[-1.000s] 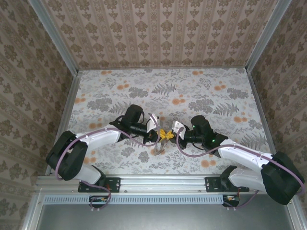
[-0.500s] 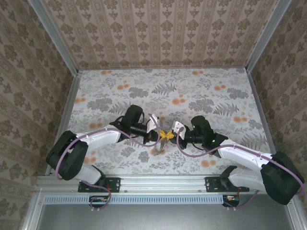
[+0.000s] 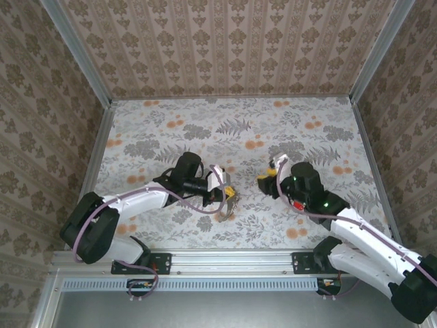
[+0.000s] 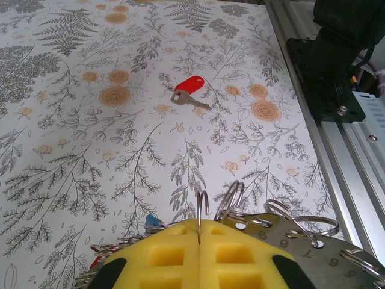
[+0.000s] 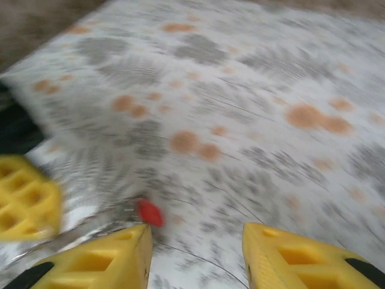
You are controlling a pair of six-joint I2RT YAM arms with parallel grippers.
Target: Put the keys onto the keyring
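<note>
Floral cloth covers the table. Nearest, L wrist cam: left gripper (image 4: 199, 241) has its pads pressed together on a wire loop of the keyring (image 4: 233, 194), prob. steadying it for threading. Blue key (image 4: 153, 221) sits at the bunch; threaded or not, can't tell. Red key (image 4: 187, 90) lies loose, farther off. Top cam adds the right gripper (image 3: 268, 179), fingers apart, empty, well clear of the ring.

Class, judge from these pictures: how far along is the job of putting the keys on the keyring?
Done: a blue key head sits beside the rings, though whether it is threaded is unclear. In hand: the left gripper is shut on a loop of the keyring. Left: the red key lies loose on the table, and the right gripper is open, holding nothing.
</note>
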